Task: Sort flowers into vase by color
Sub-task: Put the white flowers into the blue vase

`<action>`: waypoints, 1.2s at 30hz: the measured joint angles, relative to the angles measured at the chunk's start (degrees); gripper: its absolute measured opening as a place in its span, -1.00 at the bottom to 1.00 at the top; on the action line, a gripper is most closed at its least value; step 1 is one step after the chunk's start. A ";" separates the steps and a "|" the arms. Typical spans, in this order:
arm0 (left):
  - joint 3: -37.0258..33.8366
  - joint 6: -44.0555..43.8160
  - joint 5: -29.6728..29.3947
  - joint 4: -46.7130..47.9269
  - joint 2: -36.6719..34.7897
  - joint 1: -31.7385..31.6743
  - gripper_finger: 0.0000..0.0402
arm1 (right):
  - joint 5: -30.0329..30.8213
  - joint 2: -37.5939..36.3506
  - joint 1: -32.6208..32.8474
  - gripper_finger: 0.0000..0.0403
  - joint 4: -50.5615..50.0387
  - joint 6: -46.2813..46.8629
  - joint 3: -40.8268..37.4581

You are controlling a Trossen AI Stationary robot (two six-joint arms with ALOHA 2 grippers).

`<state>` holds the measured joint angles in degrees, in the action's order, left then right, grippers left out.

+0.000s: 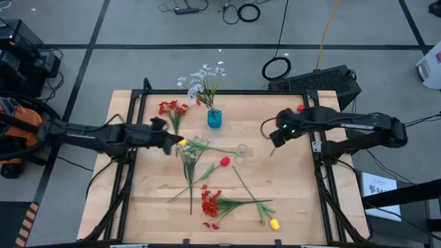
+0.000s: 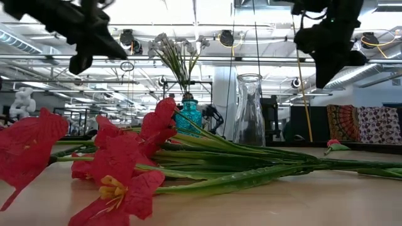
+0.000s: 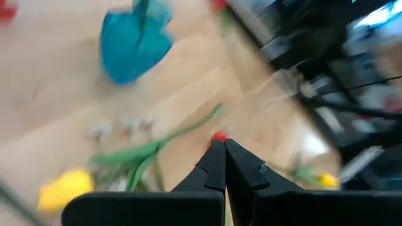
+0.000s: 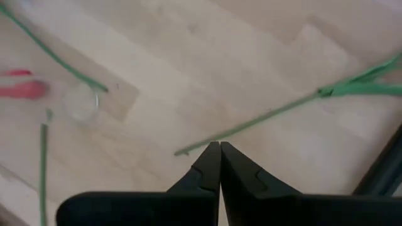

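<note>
A blue vase (image 1: 214, 119) at the table's far middle holds a spray of pale white blossoms (image 1: 205, 76). An empty clear vase (image 1: 241, 152) stands near the centre. Loose flowers lie flat on the table: red blooms (image 1: 172, 109), a yellow tulip (image 1: 183, 142), a red tulip (image 1: 224, 162), a red cluster (image 1: 210, 203) and another yellow tulip (image 1: 274, 224). My left gripper (image 3: 221, 143) is shut and empty, raised just left of the first yellow tulip (image 3: 66, 188). My right gripper (image 4: 219, 145) is shut and empty. It hangs over a thin green stem (image 4: 270, 116) that lies on the table.
The stem under the right gripper belongs to a red bud (image 1: 301, 108) lying near the table's far right. Long green stems (image 1: 196, 172) cross the table's middle. A black frame (image 1: 324, 186) edges the tabletop. Bare wood (image 1: 296, 193) lies at the near right.
</note>
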<state>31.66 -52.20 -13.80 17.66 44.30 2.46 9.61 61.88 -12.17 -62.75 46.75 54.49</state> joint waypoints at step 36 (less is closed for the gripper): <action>29.27 -43.97 19.16 30.66 51.95 10.97 -0.57 | -2.40 -6.31 -15.29 -1.00 7.68 -25.04 -1.31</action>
<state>60.93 -96.17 5.36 48.32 96.24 13.43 7.20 55.57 -27.46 -55.07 21.71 53.19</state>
